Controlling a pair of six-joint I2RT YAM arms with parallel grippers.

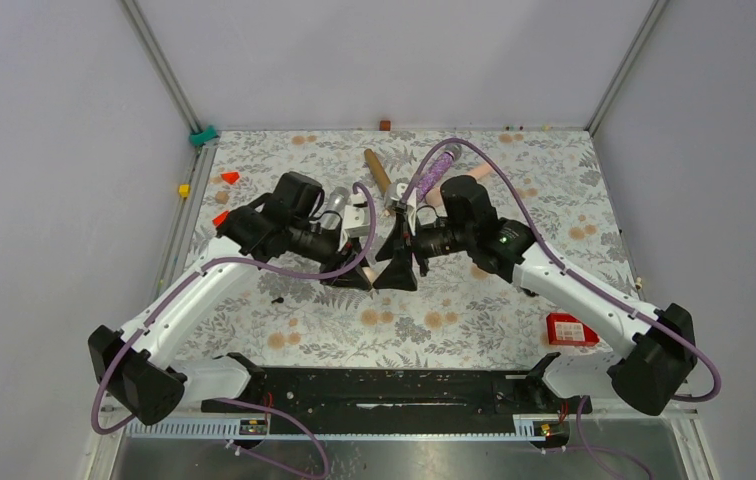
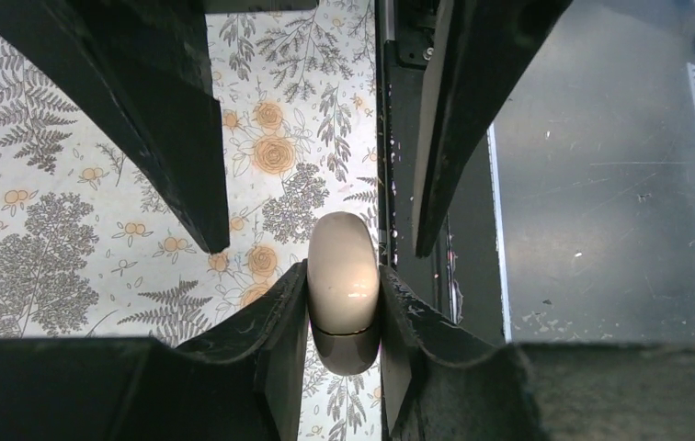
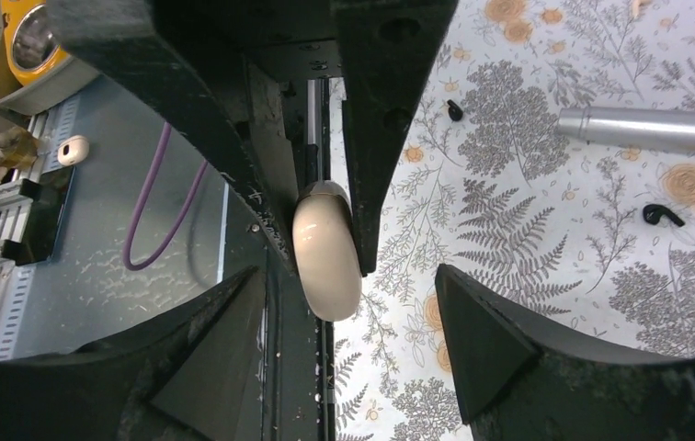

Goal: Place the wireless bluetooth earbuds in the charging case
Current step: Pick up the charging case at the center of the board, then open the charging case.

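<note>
My left gripper point(image 2: 344, 268) is shut on the charging case point(image 2: 344, 276), a smooth cream pebble with its lid seam closed, held above the flowered cloth. In the right wrist view the case point(image 3: 325, 262) hangs between the left gripper's fingers. My right gripper point(image 3: 351, 333) is open just in front of it, one finger on either side and not touching. In the top view the two grippers meet at mid-table, left point(image 1: 352, 272) and right point(image 1: 399, 268). Two tiny black earbuds lie on the cloth, one point(image 3: 662, 215) near a silver cylinder and one point(image 3: 454, 110) farther off.
A silver cylinder point(image 3: 647, 129) lies on the cloth by the earbuds. Behind the grippers lie a wooden stick point(image 1: 377, 168) and a purple microphone point(image 1: 441, 165). A red box point(image 1: 571, 328) sits at front right. Small red point(image 1: 229, 177) and yellow point(image 1: 183, 190) pieces lie at back left.
</note>
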